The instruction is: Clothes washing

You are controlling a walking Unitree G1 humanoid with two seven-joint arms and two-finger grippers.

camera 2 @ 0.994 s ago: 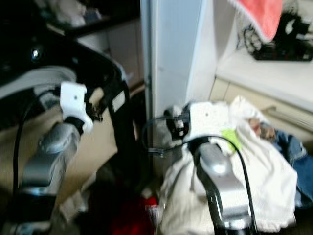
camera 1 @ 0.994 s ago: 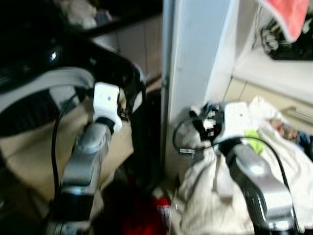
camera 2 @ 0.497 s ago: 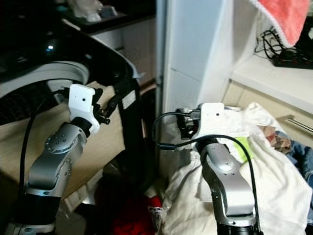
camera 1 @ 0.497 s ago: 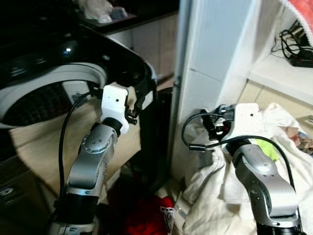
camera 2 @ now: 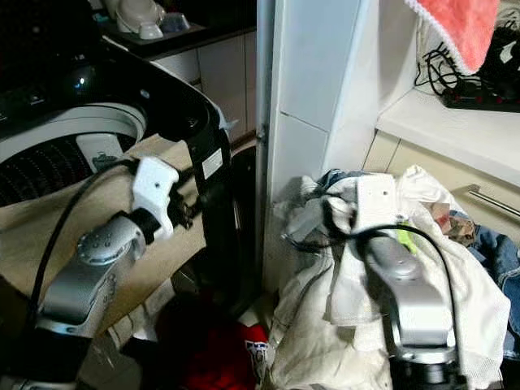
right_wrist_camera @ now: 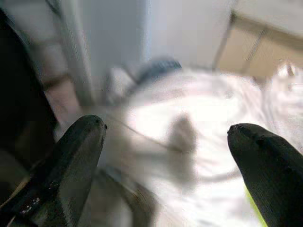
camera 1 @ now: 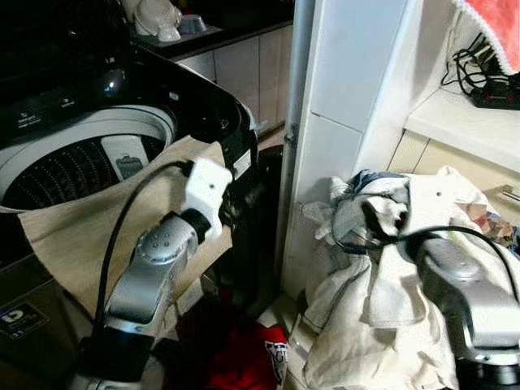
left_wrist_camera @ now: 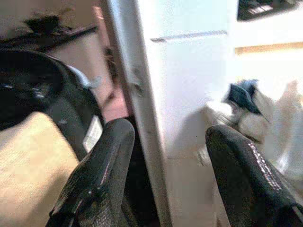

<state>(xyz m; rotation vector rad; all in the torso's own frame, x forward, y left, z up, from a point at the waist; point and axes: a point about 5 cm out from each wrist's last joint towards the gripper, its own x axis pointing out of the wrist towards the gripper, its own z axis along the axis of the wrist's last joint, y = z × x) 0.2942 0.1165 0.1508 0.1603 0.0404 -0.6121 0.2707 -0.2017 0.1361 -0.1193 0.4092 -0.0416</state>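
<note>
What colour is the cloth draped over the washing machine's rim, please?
The cloth is beige, plain and unpatterned; it shows best in the left eye view.

Right tool [right_wrist_camera: 165, 137] has swung toward the white laundry pile [camera 2: 455, 284], fingers spread.

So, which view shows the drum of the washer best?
The left eye view: the open drum shows with its perforated wall, partly covered by a beige cloth. The right eye view cuts it at the edge. The left wrist view shows the dark washer body; the right wrist view, laundry.
</note>
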